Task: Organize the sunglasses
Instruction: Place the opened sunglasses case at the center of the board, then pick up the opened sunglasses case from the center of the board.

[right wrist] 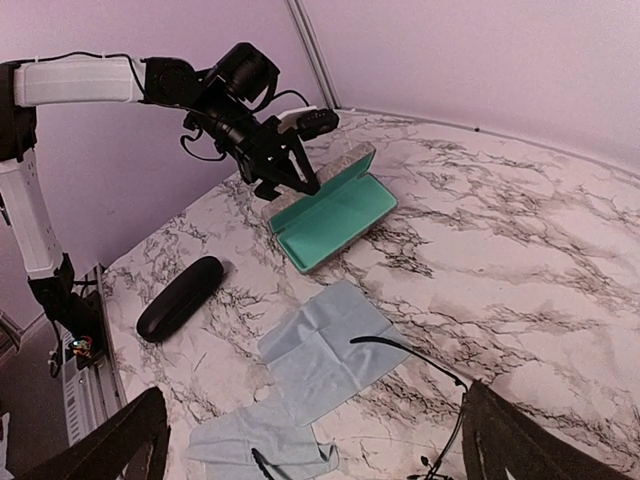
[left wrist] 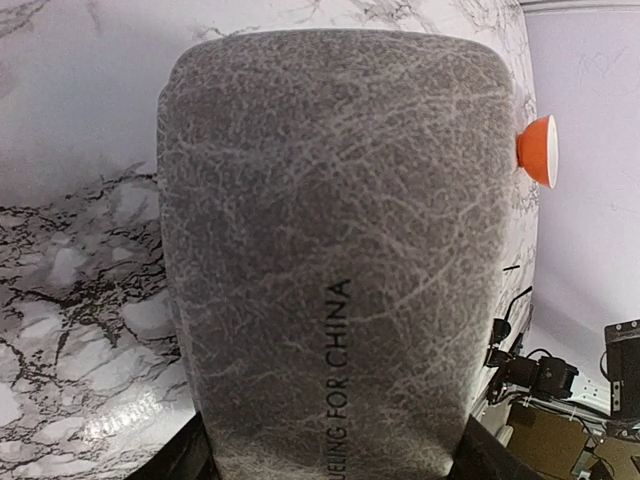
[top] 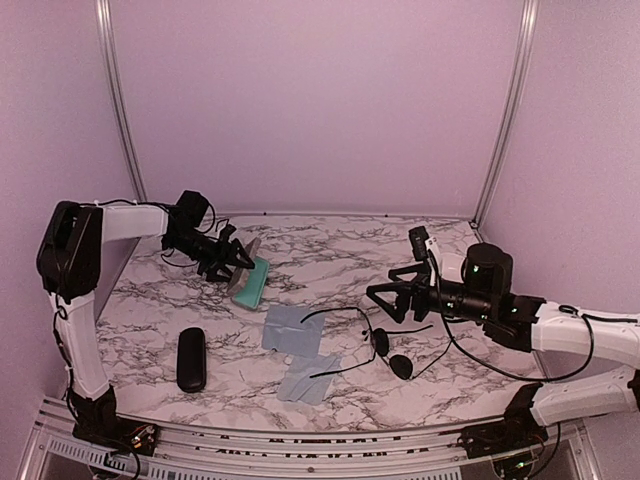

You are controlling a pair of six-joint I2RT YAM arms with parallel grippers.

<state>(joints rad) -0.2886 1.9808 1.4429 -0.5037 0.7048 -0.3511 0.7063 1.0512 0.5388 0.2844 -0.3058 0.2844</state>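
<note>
Lilac walls (top: pixel 320 90), marble-patterned table (top: pixel 330 250), metal corner posts (top: pixel 119 100)

Glossy marble-look table (top: pixel 340 250); crackled leathery grey case (left wrist: pixel 330 250); wire-framed sunglasses (top: pixel 381 343).

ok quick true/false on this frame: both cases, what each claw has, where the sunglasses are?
1. The grey case is open, teal lining showing. True.
2. The black oval case is open too. False: it lies shut on the marble table.
3. The left claw grips the grey case's lid. True.
4. The right claw holds the sunglasses. False: it is open and empty; the sunglasses lie on the table next to it.
5. The sunglasses are inside the grey case. False: nothing is in the case.
</note>
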